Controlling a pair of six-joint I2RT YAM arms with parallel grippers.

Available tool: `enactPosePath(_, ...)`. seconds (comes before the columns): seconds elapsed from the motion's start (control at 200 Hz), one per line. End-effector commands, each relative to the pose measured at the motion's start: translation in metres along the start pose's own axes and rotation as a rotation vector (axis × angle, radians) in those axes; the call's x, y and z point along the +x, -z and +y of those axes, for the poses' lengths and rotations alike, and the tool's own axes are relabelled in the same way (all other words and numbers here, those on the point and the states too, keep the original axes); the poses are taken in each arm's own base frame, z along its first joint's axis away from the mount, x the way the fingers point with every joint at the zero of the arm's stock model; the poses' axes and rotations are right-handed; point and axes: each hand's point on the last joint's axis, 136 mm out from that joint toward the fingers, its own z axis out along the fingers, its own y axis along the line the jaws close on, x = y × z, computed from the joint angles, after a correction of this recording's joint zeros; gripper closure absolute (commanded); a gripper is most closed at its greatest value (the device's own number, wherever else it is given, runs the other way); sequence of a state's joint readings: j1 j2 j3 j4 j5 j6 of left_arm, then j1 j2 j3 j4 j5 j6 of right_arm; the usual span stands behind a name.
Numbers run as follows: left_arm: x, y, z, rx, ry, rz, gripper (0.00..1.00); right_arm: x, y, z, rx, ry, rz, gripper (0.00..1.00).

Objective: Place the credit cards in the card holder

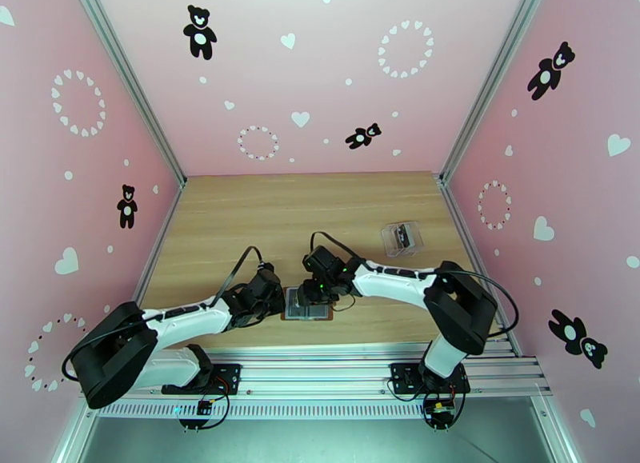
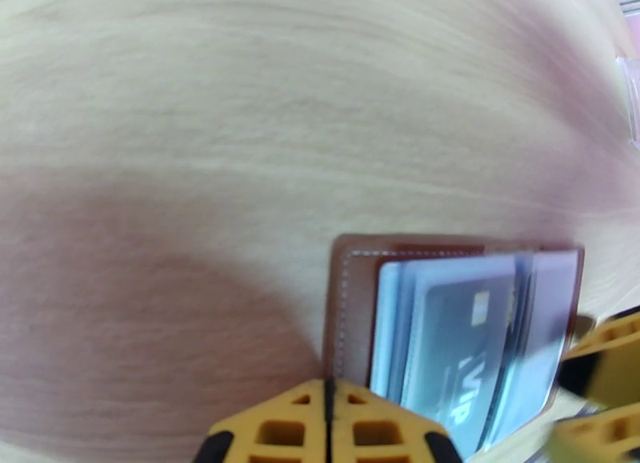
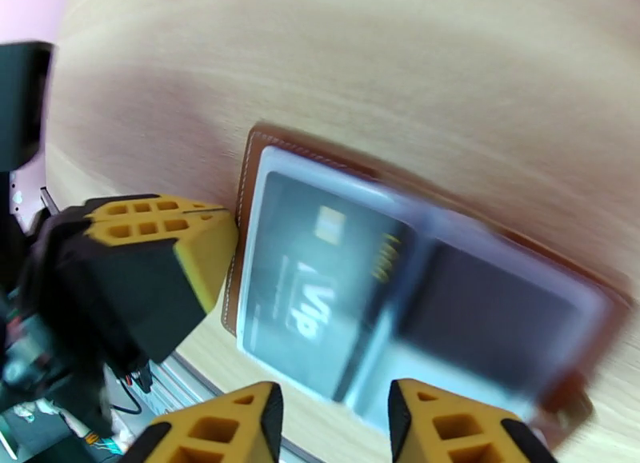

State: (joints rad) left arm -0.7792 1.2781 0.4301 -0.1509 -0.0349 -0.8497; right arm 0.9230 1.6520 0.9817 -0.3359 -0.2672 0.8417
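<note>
The brown card holder point(image 1: 304, 311) lies open near the table's front edge, between both arms. Its leather rim point(image 2: 352, 297) and greyish see-through pockets are close up in the left wrist view. A dark credit card point(image 2: 460, 337) printed "VIP" sits inside a pocket point(image 3: 312, 273). A second dark face point(image 3: 488, 313) lies under the neighbouring pocket leaf. My left gripper point(image 2: 328, 425) is shut, its tips pressing the holder's left edge point(image 3: 246, 177). My right gripper point(image 3: 336, 425) hovers over the holder's near side. Its fingers stand apart, with a pocket leaf's edge in the gap.
A clear plastic box point(image 1: 402, 238) with a dark card inside stands at the table's right back. The table's front edge and a metal rail point(image 1: 336, 361) run just in front of the holder. Pink walls enclose the table on three sides.
</note>
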Motion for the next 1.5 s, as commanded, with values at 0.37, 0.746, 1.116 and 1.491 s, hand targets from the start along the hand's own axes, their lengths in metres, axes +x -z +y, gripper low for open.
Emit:
enactPosePath(0.37,0.011,0.022,0.028,-0.083,0.004,0.016,0.89,0.01,-0.027,0.011,-0.091,-0.004,0.079,1.0)
enactPosePath(0.746,0.011,0.021,0.026,-0.078,0.003,0.018,0.89,0.011,-0.041,0.006,-0.065,-0.002,0.113,1.0)
enactPosePath(1.116,0.011,0.022,0.027,-0.079,0.001,0.015,0.88,0.004,-0.029,0.017,-0.095,0.007,0.079,1.0)
enactPosePath(1.491,0.011,0.022,0.026,-0.07,0.005,0.014,0.88,0.003,-0.036,0.02,-0.107,0.007,0.083,1.0)
